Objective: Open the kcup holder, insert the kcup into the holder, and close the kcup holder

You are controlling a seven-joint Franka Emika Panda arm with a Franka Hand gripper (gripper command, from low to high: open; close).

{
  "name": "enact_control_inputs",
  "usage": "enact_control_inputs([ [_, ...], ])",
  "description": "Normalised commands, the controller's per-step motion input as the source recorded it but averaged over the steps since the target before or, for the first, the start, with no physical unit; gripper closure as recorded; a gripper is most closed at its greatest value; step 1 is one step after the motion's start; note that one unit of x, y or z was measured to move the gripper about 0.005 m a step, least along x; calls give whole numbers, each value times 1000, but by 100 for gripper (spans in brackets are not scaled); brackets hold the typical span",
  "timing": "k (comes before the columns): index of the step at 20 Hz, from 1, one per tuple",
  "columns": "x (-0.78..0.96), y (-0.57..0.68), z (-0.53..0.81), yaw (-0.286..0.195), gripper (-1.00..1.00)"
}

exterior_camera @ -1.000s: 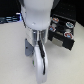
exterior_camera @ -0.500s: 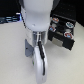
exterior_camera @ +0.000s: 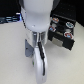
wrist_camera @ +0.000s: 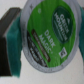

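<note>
In the wrist view my gripper is shut on the kcup, whose green foil lid with white lettering fills most of the picture. A black finger with a teal pad presses its side. In the exterior view the black kcup holder stands at the exterior view's right, its tray out with round pod slots showing. My white arm hangs in front of it, to the exterior view's left of the tray. The gripper and kcup are hidden by the arm in that view.
Several white- and dark-topped pods sit in the tray. The pale tabletop runs around the arm. A dark blue object lies at the back on the exterior view's left.
</note>
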Motion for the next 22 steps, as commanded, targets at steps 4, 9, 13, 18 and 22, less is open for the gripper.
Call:
enact_control_inputs([
  [4, 4, 374, 731, -4, 100],
  [9, -8, 489, 755, 89, 100],
  [13, -10, 472, 727, 120, 100],
  [18, -48, 450, 641, 133, 100],
  [22, -163, 415, 507, 142, 100],
])
